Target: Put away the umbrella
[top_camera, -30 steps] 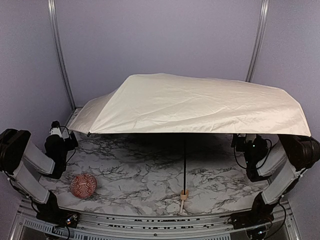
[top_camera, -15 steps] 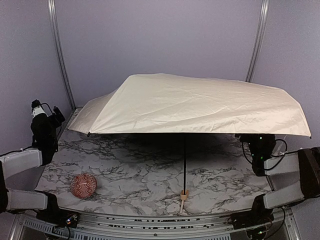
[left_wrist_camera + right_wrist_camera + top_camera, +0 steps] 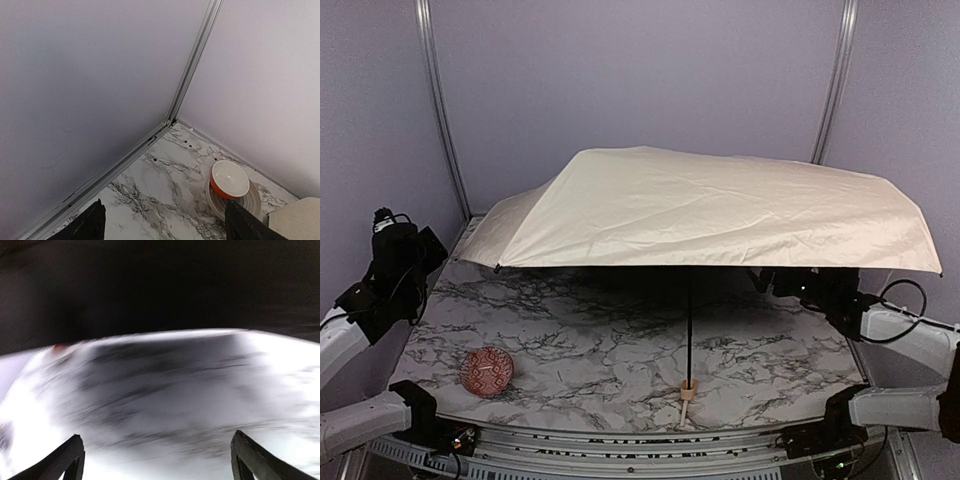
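The left gripper [image 3: 165, 227] has its jaws spread wide with nothing between them. It is raised beside the table's left edge and faces the back left corner of the enclosure. Its wrist view alone shows a bowl [image 3: 229, 179], red outside and white inside, sitting on a pale ridged plate [image 3: 256, 194] near that corner; in the top view the canopy hides both. The right gripper [image 3: 160, 460] is likewise wide open and empty, reaching in low under the right side of the canopy. Its view is blurred, giving only dark fabric above and the streaked marble table [image 3: 620, 340] below. The top view takes in the whole umbrella [image 3: 720, 205]. It is fully open, and its cream-beige canopy, lightly creased, spreads over most of the table. The thin black shaft [image 3: 689, 330] stands upright, and the small tan handle [image 3: 688, 392] rests on the marble near the middle of the front edge. Neither gripper touches it. A red patterned bowl [image 3: 487, 371] lies on the table at the front left, well apart from the handle.
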Motion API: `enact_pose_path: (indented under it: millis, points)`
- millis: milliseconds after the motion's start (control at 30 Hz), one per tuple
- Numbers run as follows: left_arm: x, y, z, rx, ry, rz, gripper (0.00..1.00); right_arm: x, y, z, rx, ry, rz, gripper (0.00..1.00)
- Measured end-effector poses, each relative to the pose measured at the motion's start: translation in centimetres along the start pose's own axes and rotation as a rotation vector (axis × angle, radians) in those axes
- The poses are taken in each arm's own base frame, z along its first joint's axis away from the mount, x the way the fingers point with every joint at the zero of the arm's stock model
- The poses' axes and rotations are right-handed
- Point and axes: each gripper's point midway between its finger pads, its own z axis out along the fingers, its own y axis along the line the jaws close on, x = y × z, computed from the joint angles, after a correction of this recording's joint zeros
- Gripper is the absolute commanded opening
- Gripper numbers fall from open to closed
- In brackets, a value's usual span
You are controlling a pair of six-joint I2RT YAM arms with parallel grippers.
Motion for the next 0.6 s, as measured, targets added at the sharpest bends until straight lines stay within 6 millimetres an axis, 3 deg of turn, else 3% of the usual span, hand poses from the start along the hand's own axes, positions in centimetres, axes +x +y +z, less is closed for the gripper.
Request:
enact_pose_path:
  millis: [67,133,200,300,400,467,600]
  points:
    - [1.0,0.7,-0.4,-0.021,0.040,0.020,0.83,1.7,5.3,-0.6,-0.166,0.064,-0.031,1.00]
    - [1.7,1.4,-0.6,-0.043,0.070,0.047,0.83,2.1,10.1,-2.0,-0.320,0.069,-0.074,1.00]
    - [1.9,1.8,-0.9,-0.053,0.087,0.068,0.83,1.9,13.3,-3.2,-0.428,0.053,-0.097,0.99]
    - [1.6,1.6,-1.1,-0.048,0.097,0.077,0.83,2.1,16.1,-3.1,-0.511,0.057,-0.108,0.99]
    - [1.6,1.5,-1.2,-0.041,0.106,0.080,0.83,2.9,18.5,-1.7,-0.560,0.096,-0.113,0.98]
    - [1.7,1.7,-1.2,-0.042,0.112,0.086,0.83,3.2,19.9,-0.5,-0.582,0.115,-0.124,0.90]
    - [1.6,1.7,-1.4,-0.035,0.111,0.082,0.84,2.2,21.5,1.6,-0.570,0.106,-0.146,0.50]
